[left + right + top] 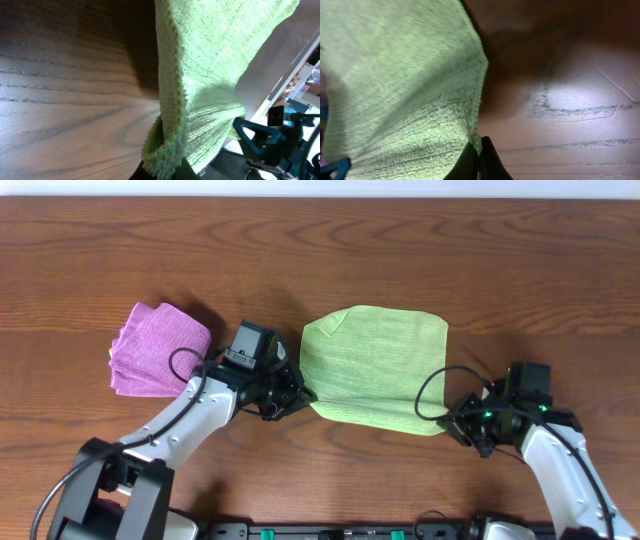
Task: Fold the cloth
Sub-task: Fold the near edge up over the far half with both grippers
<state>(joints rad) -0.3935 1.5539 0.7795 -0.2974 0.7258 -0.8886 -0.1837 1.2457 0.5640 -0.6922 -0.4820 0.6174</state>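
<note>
The lime-green cloth lies spread near the middle of the tabletop, ribbed side up, with a small flap turned over at its far-left corner. Its two near corners are both taken. The left hand is clenched on the near-left corner; in the left wrist view the fuzzy hem curls into a loop right where the left hand pinches it. The right hand is clamped on the near-right corner, and its own camera shows the dark fingertips pressed together on the hem. There the cloth is raised a little and throws a shadow on the wood.

Both arms reach in low from the near side, forearms angled inward towards each other, wrists close to the surface, with black cables looping over them. A green light glows on the right wrist.

The tabletop is dark brown with a strong grain. Well to the left of the cloth sits a folded purple-pink bundle, just beside the left arm. A pale strip runs beyond the far edge.
</note>
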